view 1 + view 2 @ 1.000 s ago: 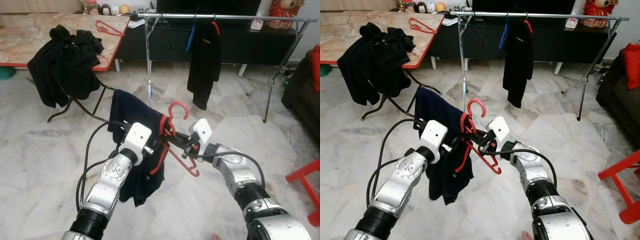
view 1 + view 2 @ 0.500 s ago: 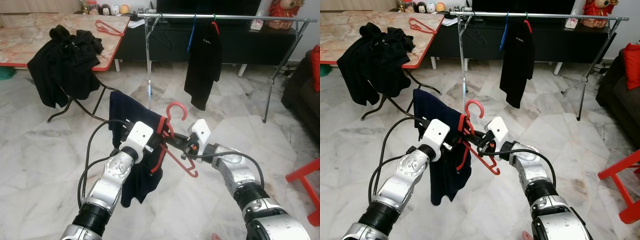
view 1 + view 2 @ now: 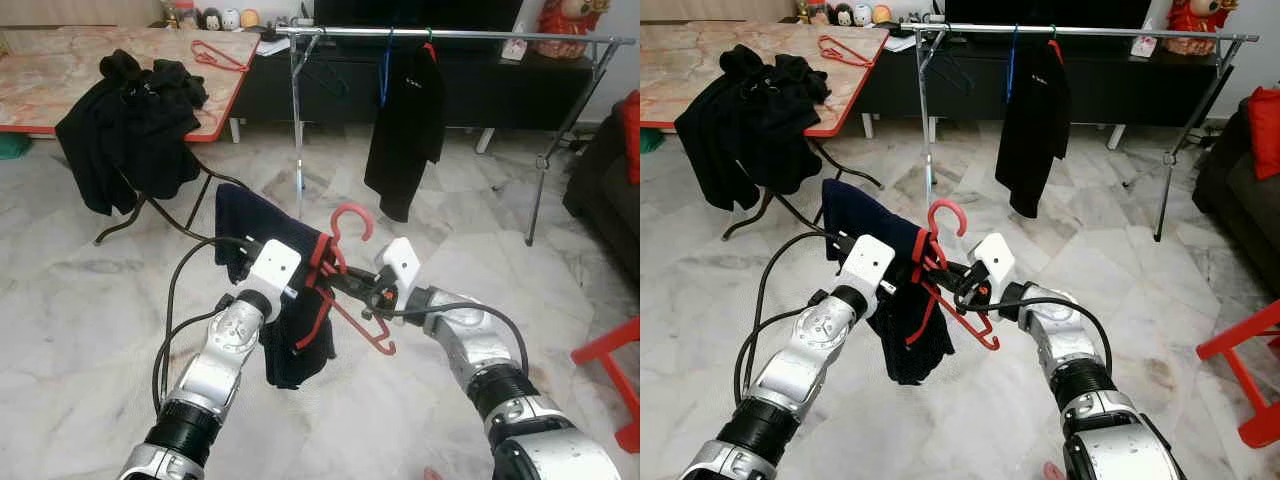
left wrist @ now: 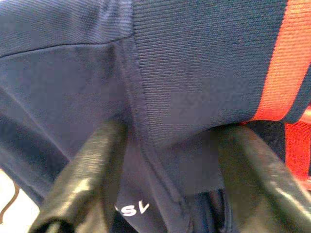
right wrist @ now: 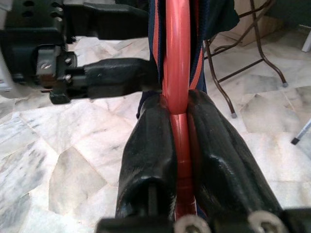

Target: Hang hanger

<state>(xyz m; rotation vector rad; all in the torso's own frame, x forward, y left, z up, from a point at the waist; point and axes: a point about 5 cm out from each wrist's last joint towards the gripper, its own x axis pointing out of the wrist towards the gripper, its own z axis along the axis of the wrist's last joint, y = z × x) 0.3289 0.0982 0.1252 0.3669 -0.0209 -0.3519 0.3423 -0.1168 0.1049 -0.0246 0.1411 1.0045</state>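
Red hanger (image 3: 345, 270) carrying a navy shirt (image 3: 280, 290), held up between both grippers above the marble floor (image 3: 90, 300).
Pinched at the shoulder bar by the right gripper (image 5: 177, 124), fingers (image 5: 146, 155) clamped flat against the plastic. Left gripper (image 3: 278, 256) directly opposite, just beside the right one, fingers (image 4: 92, 165) spread around bunched collar fabric with its red stripe. Hook standing upright just above both. Far ahead of the grippers, clothes rail (image 3: 450, 36) with a black shirt (image 3: 405, 125) hanging; off to their left, table (image 3: 60, 80) draped with dark clothes (image 3: 125, 125).
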